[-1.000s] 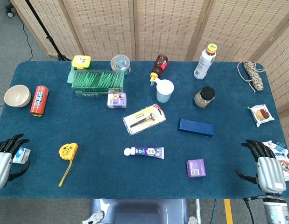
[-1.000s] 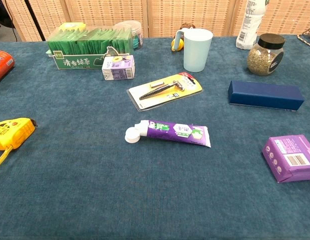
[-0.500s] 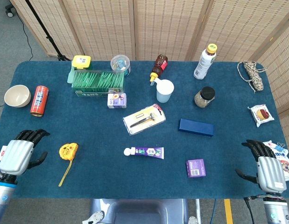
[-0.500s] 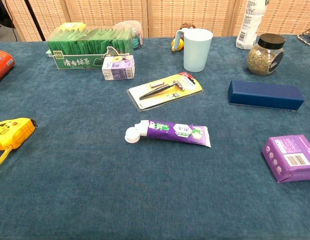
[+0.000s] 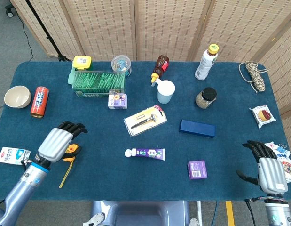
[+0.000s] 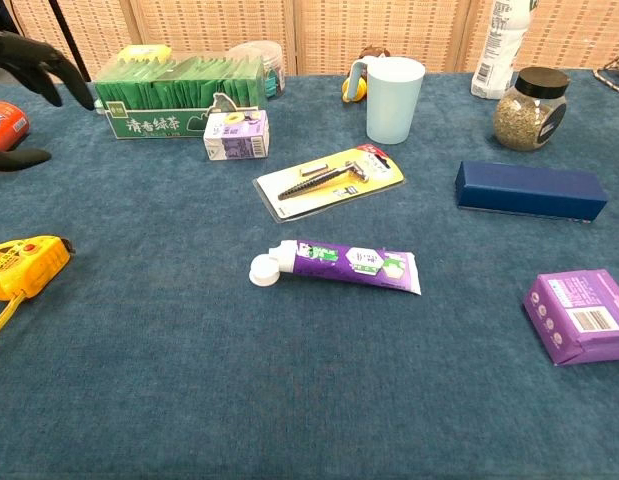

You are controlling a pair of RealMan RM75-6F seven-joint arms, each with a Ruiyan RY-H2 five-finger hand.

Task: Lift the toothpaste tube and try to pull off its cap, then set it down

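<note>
Blue cloth covers the table (image 5: 103,183), with woven screens behind it. Near its middle front lies the toothpaste tube (image 5: 150,153) flat, its white cap (image 5: 130,152) still on and pointing toward the robot's left; the chest view shows the cap (image 6: 263,270) as a wide disc and the tube's crimped end nearest the purple box (image 6: 579,315). Only the head view shows both hands whole. The left hand (image 5: 58,141) hovers over the yellow tape measure (image 5: 69,158), well apart from the tube, fingers spread and holding nothing. In the chest view just its dark fingertips (image 6: 34,62) enter at the top left corner. The right hand (image 5: 267,169) waits at the table's near right edge, fingers apart and empty, and is out of the chest view altogether.
</note>
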